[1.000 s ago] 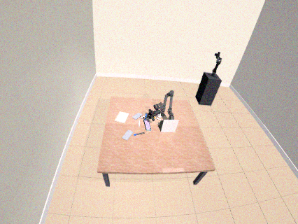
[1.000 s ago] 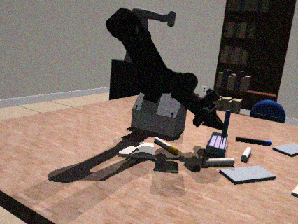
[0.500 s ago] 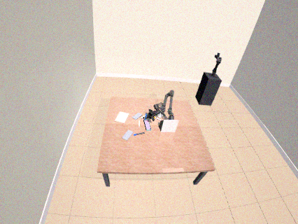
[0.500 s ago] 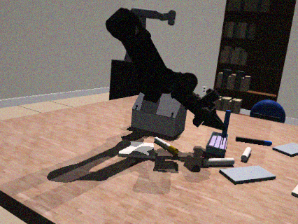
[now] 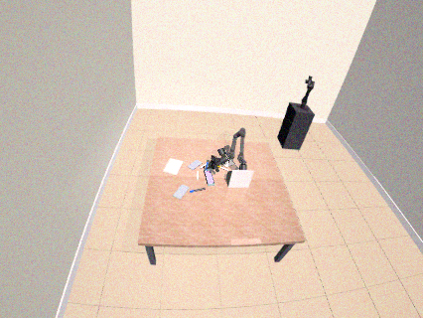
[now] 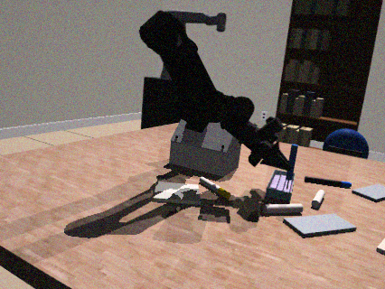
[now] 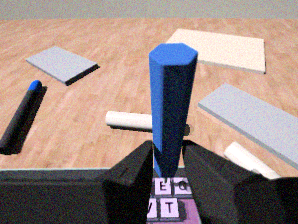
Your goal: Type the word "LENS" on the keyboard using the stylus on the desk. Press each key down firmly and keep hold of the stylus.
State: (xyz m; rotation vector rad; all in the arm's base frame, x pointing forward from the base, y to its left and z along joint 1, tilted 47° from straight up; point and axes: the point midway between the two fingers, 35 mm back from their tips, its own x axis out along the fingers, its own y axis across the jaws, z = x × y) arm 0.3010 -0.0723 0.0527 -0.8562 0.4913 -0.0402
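My gripper (image 6: 289, 167) (image 7: 167, 146) is shut on the blue six-sided stylus (image 6: 293, 157) (image 7: 172, 95), which stands nearly upright between the fingertips. The small dark keyboard (image 5: 210, 178) (image 6: 279, 186) with pale lilac keys lies under the fingertips. In the wrist view the stylus's lower end is at the upper edge of the E key (image 7: 162, 187). A key that looks like Q (image 7: 183, 187) is right of it, and the T key (image 7: 169, 208) is nearer the camera. The fingers hide the other keys. Whether the tip touches or presses a key cannot be told.
A black pen with a blue end (image 6: 327, 181) (image 7: 20, 120), white cylinders (image 6: 317, 199) (image 7: 129, 120), grey slabs (image 6: 321, 224) (image 7: 62, 64) and a cream slab (image 7: 225, 50) lie around the keyboard. A white-and-yellow marker (image 6: 215, 187) lies near the arm's base.
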